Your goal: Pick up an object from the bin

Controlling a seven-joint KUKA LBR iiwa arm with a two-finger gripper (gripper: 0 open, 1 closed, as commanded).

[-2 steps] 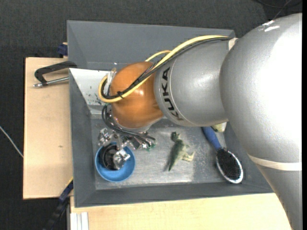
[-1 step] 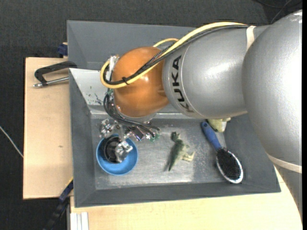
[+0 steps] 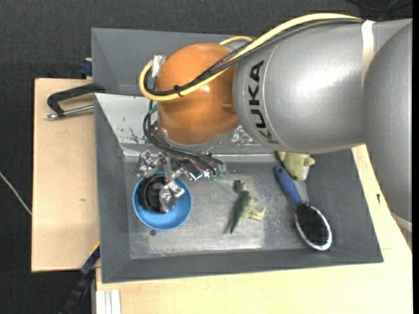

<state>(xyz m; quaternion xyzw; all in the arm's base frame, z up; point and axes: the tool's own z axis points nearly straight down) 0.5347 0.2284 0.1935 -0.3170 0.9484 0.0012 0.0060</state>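
Your gripper [image 3: 165,191] sits down in the blue bowl [image 3: 147,213] at the bin's [image 3: 111,195] eight o'clock; you cannot tell whether it is spread or closed. By my judgement, a pinch on the curved rim could slip or tip the bowl. A green toy lizard [image 3: 238,213] lies at six o'clock and a blue-handled brush [image 3: 308,222] at four, both well apart and blocking nothing.

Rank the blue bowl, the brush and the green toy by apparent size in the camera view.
1. Blue bowl
2. Brush, longer but slimmer
3. Green toy
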